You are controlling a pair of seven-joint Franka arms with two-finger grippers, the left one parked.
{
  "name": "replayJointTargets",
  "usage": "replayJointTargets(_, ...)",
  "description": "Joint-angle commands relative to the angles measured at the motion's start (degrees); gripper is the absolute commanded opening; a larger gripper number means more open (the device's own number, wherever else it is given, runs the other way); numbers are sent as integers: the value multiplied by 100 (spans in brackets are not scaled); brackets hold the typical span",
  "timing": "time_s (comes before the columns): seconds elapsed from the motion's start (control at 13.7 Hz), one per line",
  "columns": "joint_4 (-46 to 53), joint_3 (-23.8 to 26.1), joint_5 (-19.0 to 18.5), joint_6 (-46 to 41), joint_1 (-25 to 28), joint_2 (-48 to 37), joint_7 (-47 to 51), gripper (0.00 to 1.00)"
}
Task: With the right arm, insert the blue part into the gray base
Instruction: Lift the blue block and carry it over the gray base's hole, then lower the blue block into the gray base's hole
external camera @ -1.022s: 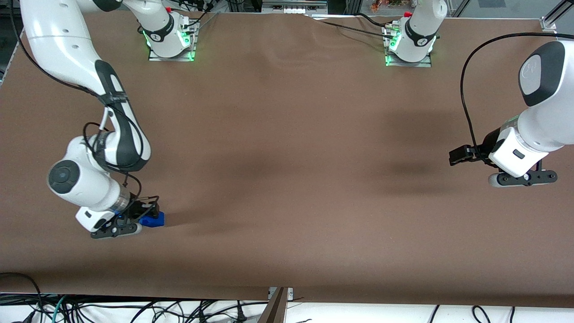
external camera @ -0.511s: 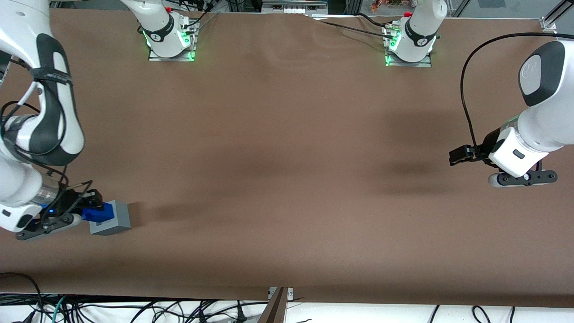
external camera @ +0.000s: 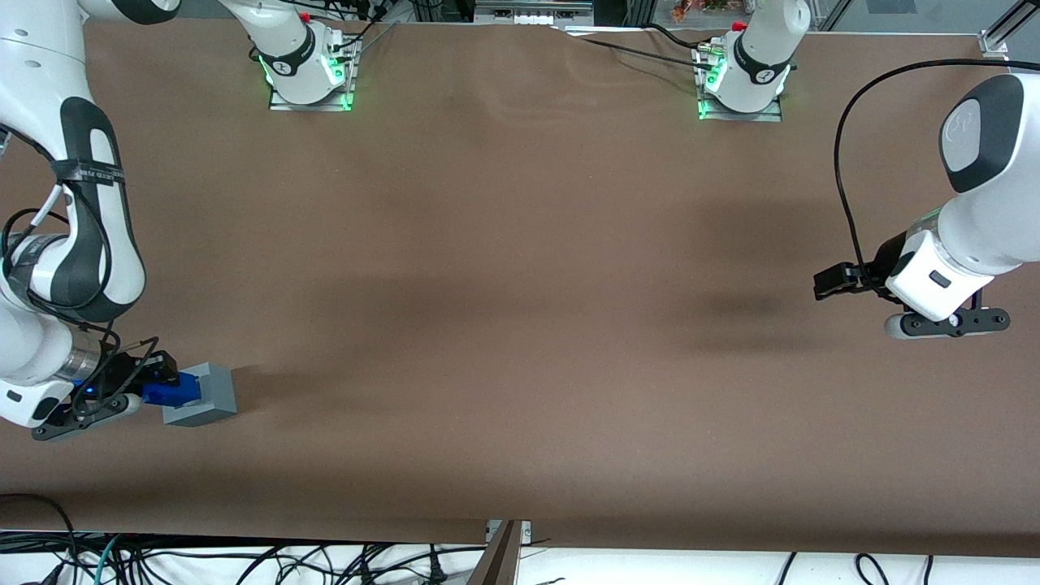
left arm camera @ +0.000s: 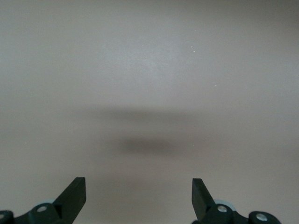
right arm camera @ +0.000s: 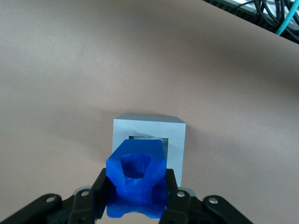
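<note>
Right wrist view | gripper (right arm camera: pixel 135 198) jaws clamp blue part (right arm camera: pixel 136 179) by its flanks | rigid, light plastic, likely slick | nose at gray base (right arm camera: pixel 148 142) hole

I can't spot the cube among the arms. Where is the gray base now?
The gray base sits on the table at the working arm's end, near the front camera, directly beside the end effector holding the blue part.

The front view looks steeply down from above the desk's (external camera: pixel 520 244) near edge and takes in nearly the whole brown top. The right wrist view looks close past the gripper (right arm camera: pixel 135 196) holding the blue part (right arm camera: pixel 135 179) at the gray base (right arm camera: pixel 149 135); the front view shares these near the working arm's end. The left wrist view faces bare desk.
</note>
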Motion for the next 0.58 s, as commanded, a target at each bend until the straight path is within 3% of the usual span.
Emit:
replayJointTargets(0.0,70,62,86,85,-65,88,-43,29)
replayJointTargets(0.51,70,62,165,173,-161,238,-34,30)
